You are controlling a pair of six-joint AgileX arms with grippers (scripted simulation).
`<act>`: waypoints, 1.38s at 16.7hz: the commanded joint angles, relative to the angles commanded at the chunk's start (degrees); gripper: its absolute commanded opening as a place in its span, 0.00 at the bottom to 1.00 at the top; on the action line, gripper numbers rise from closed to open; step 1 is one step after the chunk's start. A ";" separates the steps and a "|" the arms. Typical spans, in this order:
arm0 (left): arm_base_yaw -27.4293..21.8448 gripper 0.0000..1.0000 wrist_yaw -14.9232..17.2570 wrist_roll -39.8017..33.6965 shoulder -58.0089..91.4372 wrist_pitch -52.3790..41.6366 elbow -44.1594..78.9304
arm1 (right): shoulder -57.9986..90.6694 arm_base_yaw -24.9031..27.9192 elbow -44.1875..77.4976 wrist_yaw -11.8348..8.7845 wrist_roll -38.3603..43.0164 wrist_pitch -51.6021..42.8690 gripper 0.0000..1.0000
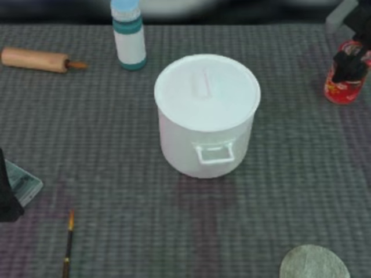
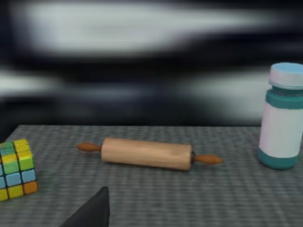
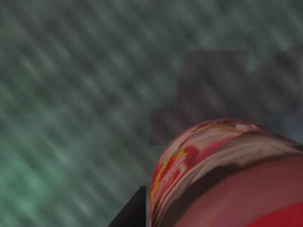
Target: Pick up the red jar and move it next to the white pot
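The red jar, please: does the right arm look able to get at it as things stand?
Probably yes: the right tool is already down over the red jar at the table's right edge, nothing between them; the white pot stands well apart.

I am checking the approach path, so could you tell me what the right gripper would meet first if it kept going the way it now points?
The red jar: the right gripper sits directly over it at the table's right edge, and the jar shows in the lower right corner of the right wrist view.

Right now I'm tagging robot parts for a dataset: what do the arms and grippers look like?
Both grippers are plain matte black with angular fingers, no cables or markings visible. The right gripper shows as a dark blocky shape; the left gripper is a black wedge at the table's left edge.
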 joint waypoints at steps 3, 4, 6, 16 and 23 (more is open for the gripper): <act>0.00 1.00 0.00 0.00 0.00 0.00 0.00 | 0.00 0.00 0.00 0.00 0.00 0.00 0.25; 0.00 1.00 0.00 0.00 0.00 0.00 0.00 | 0.00 0.00 0.00 0.00 0.00 0.00 0.17; 0.00 1.00 0.00 0.00 0.00 0.00 0.00 | 0.00 0.00 0.00 0.00 0.00 0.00 0.02; 0.00 1.00 0.00 0.00 0.00 0.00 0.00 | -0.17 -0.22 -0.11 -0.01 0.10 -0.02 0.00; 0.00 1.00 0.00 0.00 0.00 0.00 0.00 | -16.58 0.10 -16.56 -0.27 0.00 -0.06 0.00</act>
